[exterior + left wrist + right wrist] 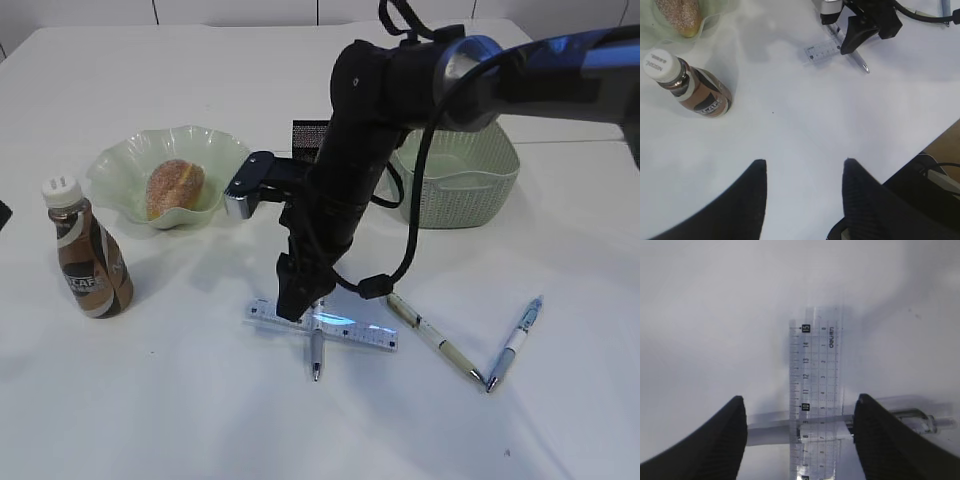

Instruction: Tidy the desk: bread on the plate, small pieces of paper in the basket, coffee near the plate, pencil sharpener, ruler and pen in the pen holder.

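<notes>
Right gripper [799, 432]: black jaws spread wide, straddling the ruler, gripping nothing.
Left gripper [804, 192]: jaws parted, empty, above bare white desk [180, 400].
Clear plastic ruler [322, 325]: flat on desk, lying across a silver pen [317, 355].
Sugar-dusted golden bun [175, 187]: in wavy-rimmed pale green glass plate [115, 170].
Brown-and-white coffee bottle [88, 255]: upright, near plate.

- worktop [180, 400]: matt white, smooth, w/ soft sheen
- ruler [815, 390]: clear plastic, glossy, black print
- plate [120, 165]: translucent pale green glass, shiny
- bread [175, 187]: rough, sugar-grained crust
- coffee [88, 262]: glossy plastic btl, ribbed white cap
- basket [470, 195]: matt plastic, woven-look
- right hand [800, 435] fingers [715, 445]: black, fine-ribbed matt pads
</notes>
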